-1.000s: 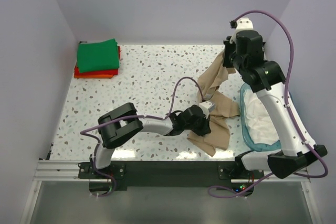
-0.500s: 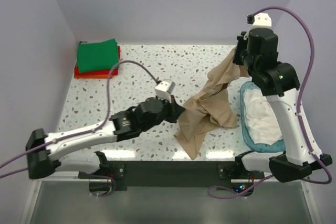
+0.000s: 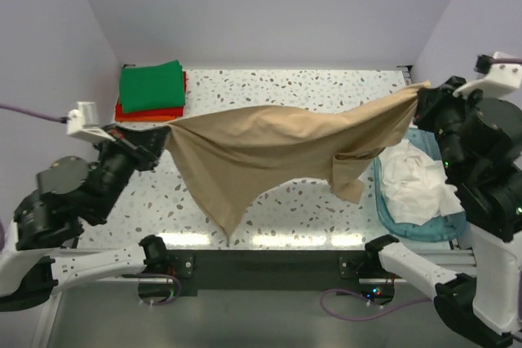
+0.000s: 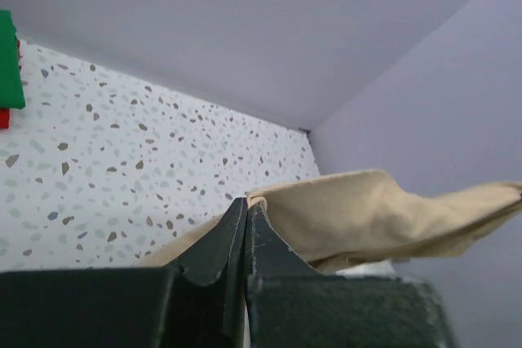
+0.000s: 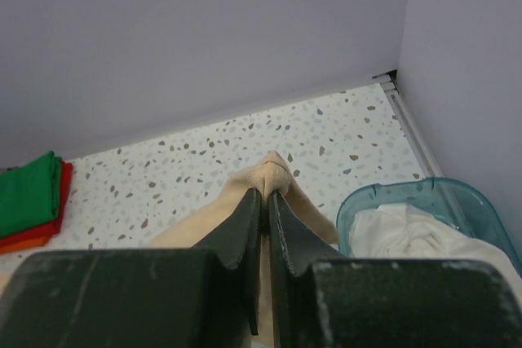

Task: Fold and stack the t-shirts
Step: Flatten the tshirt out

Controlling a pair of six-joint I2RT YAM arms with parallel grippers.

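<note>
Top external view: I see my left pincer (image 3: 167,130) and right pincer (image 3: 422,92) each clamped on the tan shirt (image 3: 261,140), stretched between them above the desk (image 3: 269,91).

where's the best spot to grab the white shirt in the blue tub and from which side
Pinch a raised crumpled fold at the top of the white shirt, coming straight down from above. It lies bunched inside the blue tub, whose walls ring it, so a sideways approach would likely hit the rim; the upstanding ridges give an end effector something to close on.
</note>
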